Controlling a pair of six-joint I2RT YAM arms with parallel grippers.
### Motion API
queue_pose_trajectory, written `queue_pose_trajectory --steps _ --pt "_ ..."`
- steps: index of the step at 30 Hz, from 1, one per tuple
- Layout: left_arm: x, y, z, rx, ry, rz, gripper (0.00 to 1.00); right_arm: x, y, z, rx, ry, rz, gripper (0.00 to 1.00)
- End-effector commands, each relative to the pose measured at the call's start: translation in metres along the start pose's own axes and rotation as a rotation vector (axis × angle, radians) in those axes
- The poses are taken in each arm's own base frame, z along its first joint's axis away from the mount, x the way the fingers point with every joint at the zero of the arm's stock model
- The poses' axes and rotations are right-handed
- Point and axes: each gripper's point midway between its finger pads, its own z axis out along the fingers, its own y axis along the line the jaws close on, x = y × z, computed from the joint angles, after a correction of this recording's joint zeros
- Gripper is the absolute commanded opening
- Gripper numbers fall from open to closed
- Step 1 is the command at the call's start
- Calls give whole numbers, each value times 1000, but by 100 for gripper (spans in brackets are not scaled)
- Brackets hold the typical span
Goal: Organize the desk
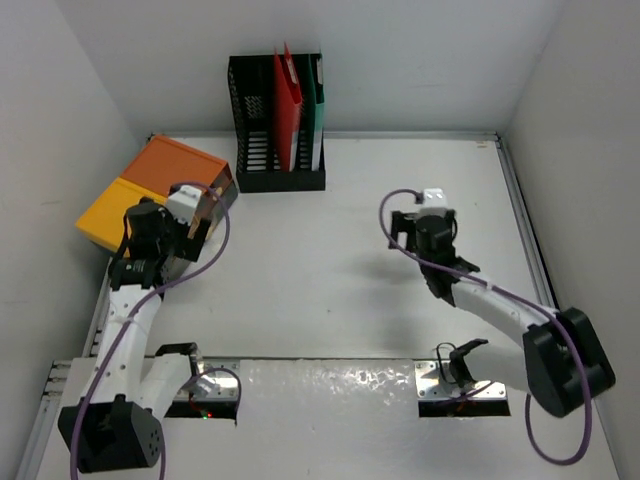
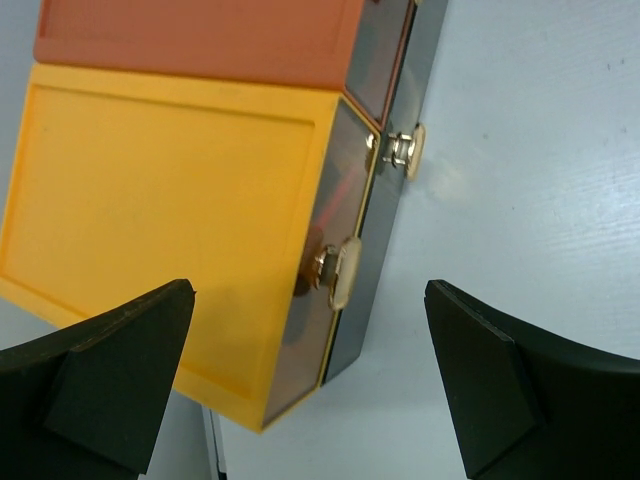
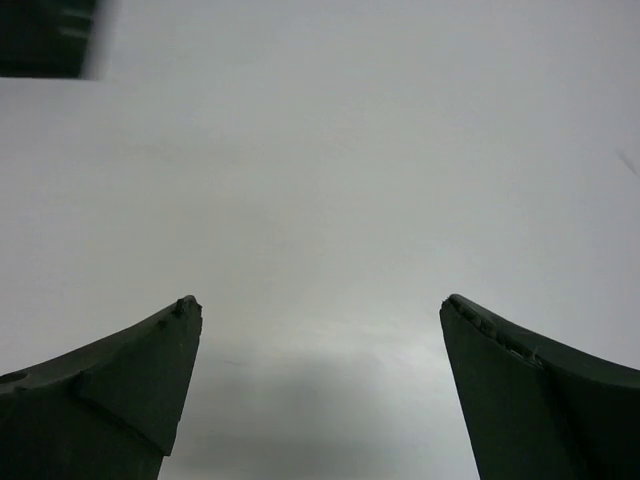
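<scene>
The desk (image 1: pixel 330 280) is a flat white tabletop with metal edge rails and white walls. My left gripper (image 1: pixel 205 215) is open and empty, hovering over the front of the orange-and-yellow drawer box (image 1: pixel 140 190). In the left wrist view my left gripper (image 2: pixel 310 350) is short of the yellow drawer's brass knob (image 2: pixel 340 270), with its fingers (image 2: pixel 120 370) wide apart. A second knob (image 2: pixel 405 150) shows on the orange drawer. My right gripper (image 1: pixel 425 225) is open and empty over bare desk. It also shows in the right wrist view (image 3: pixel 320 320).
A black mesh file rack (image 1: pixel 275 125) holding red and green folders stands at the back centre. The drawer box sits at the back left against the wall. A dark corner of the rack (image 3: pixel 50 35) shows in the right wrist view.
</scene>
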Motion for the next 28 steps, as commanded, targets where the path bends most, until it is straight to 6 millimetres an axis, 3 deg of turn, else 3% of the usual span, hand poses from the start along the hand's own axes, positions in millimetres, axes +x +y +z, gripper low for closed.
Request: queue_pose_trajectory --steps 1,3,5,6,8,10,19,28 --pt "11 -5 -5 -4 -15 0 100 67 -68 -34 278 175 161 99" --pt "17 -14 -9 32 -22 13 100 62 -93 -52 388 126 143 99" --pt "29 -23 -8 52 -11 8 100 75 -110 -67 472 139 128 99" --pt "34 -30 -7 71 -13 2 100 70 -114 -74 492 111 155 99" --pt "38 -36 -5 89 -19 -10 100 79 -125 -88 568 126 189 99" --pt "42 -45 -3 129 -17 -8 100 79 -128 -97 589 113 245 99" --pt "56 -59 -3 170 -32 38 100 120 -125 -117 568 186 306 99" --pt "56 -61 -1 182 -36 43 99 120 -116 -110 477 122 299 99"
